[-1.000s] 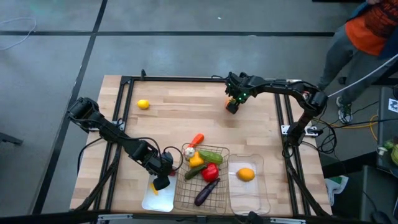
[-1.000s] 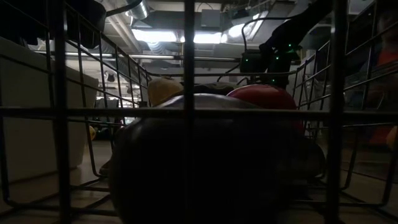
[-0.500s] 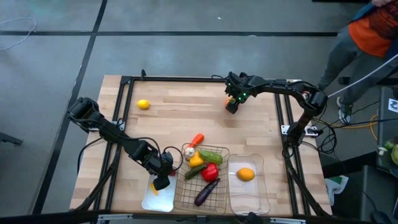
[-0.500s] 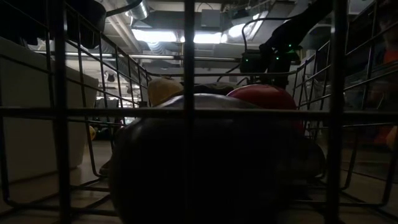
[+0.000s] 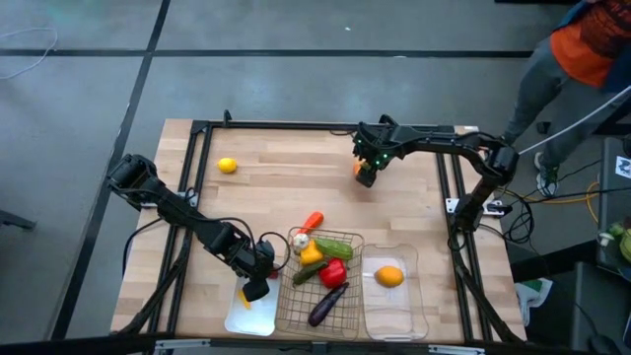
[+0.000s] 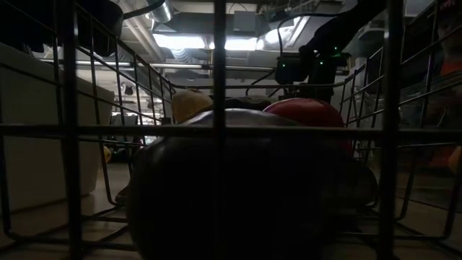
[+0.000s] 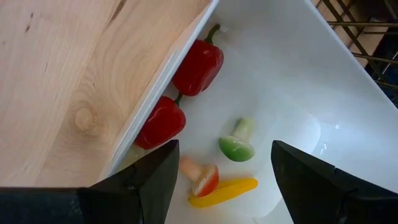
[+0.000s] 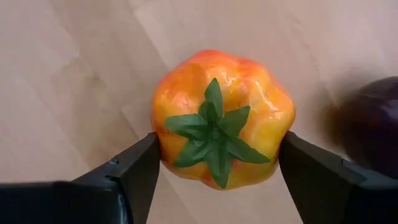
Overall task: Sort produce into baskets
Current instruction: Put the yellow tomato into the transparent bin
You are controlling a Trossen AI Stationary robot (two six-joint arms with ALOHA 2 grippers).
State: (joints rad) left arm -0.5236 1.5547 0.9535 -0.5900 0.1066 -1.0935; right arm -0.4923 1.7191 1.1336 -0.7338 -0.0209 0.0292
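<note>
1. The right hand [image 8: 217, 171] is up in the upper middle of the high view, down over a ribbed orange-yellow toy fruit with a green leafy top [image 8: 222, 118] that sits on the light wooden table [image 5: 276, 187]. From its wrist camera a dark finger stands on each side of the fruit, right up against its flanks. I'd call that pinching it, though I can't swear the grip is firm yet.
2. To do this step well, I'd keep the fruit centred between the fingers. It's round and glossy, so an off-centre squeeze could pop it out sideways. Close gently, lift straight up, then carry it towards the baskets at the bottom of the frame.
3. Watch the dark purple rounded thing [image 8: 373, 124] just beside the fruit, since a finger could clip it.
4. The left hand [image 7: 217, 168] hangs over the flat white tray [image 7: 323, 81] at lower left in the high view, spread wide and holding nothing. Under it lie two red peppers [image 7: 198, 67], small toy mushrooms and a yellow piece.
5. The wire-mesh basket [image 5: 288, 314] and the clear plastic bin [image 5: 394, 314] already hold produce, and a small yellow lemon [image 5: 228, 166] is left out on the table.
6. Brands or writing: none I can read anywhere.
</note>
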